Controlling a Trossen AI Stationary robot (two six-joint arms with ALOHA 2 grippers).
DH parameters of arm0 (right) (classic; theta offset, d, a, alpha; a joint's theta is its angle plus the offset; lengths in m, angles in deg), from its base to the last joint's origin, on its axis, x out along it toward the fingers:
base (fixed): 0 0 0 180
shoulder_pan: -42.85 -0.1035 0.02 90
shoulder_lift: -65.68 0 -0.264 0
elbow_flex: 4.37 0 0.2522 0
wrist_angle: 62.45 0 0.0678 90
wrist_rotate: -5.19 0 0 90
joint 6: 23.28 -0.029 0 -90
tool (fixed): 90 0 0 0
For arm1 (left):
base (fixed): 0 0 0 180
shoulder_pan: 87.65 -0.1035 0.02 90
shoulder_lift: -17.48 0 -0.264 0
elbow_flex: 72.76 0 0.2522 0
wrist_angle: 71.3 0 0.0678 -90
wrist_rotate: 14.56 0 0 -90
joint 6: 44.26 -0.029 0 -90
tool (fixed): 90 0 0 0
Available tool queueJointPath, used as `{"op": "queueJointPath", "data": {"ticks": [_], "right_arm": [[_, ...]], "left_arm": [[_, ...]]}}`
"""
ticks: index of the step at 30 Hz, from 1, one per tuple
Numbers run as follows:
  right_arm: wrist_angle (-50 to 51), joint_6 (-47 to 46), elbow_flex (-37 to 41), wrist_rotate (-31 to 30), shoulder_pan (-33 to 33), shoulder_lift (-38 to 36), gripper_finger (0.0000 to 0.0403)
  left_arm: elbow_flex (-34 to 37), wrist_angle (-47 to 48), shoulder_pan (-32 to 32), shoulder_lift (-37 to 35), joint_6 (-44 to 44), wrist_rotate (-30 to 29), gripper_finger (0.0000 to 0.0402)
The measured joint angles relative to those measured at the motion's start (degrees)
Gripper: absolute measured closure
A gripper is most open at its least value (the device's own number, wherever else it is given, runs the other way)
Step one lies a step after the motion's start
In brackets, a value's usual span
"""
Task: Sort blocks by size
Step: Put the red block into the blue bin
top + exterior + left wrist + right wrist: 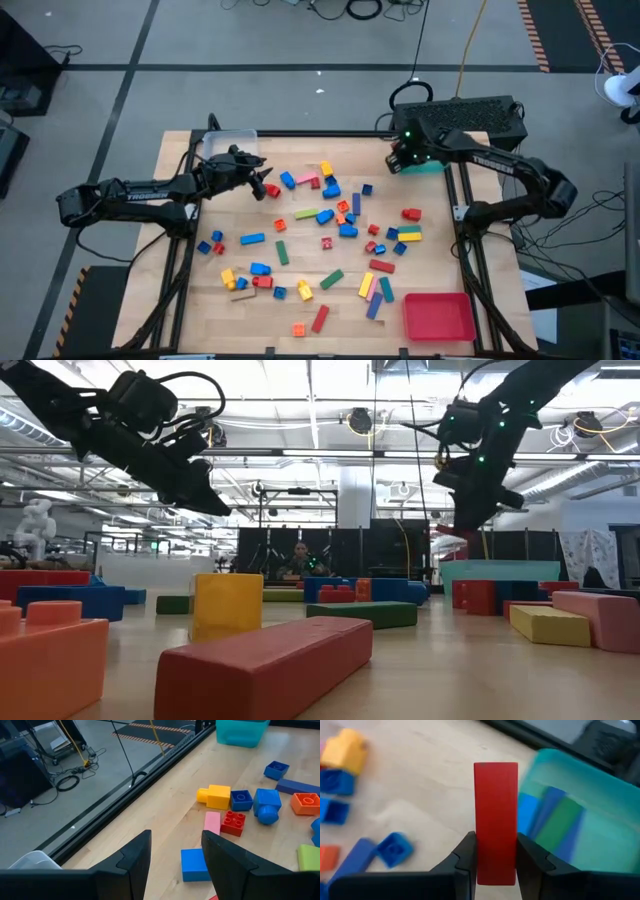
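Note:
Many small coloured blocks [330, 225] lie scattered over the wooden table. My right gripper [495, 845] is shut on a long red bar [495, 805], in the air at the far right beside the teal tray [585, 815], which holds blue and green bars. In the high view this gripper [399, 160] is at the tray's left edge. My left gripper [175, 855] is open, above the table's far left near a blue block [194, 864] and a pink one [212, 822]. In the high view a small red block [271, 190] shows at its fingertips [262, 182]. My right gripper pinches the red bar's two long sides [495, 857] between its two fingers, near one end. The bar runs along the fingers and sticks out past their tips. It is lifted clear of the table, next to the teal tray's rim.
A clear tray [228, 143] stands at the far left behind my left gripper. A red tray [438, 316] stands at the near right corner. A black box [465, 118] sits beyond the table's far right edge. Black frame rails run along the table's sides.

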Motion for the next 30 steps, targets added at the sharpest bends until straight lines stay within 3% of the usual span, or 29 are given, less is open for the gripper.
{"op": "queueJointPath", "data": {"ticks": [14,30], "right_arm": [[1.18,-1.10,0.00,-2.61,10.85,5.61,0.0326],[-0.33,-3.68,0.00,0.46,12.51,14.92,0.0315]], "left_arm": [[0.00,0.20,0.01,0.02,0.03,0.02,0.0224],[0.00,-0.14,0.00,0.02,-0.09,0.02,0.0224]]}}
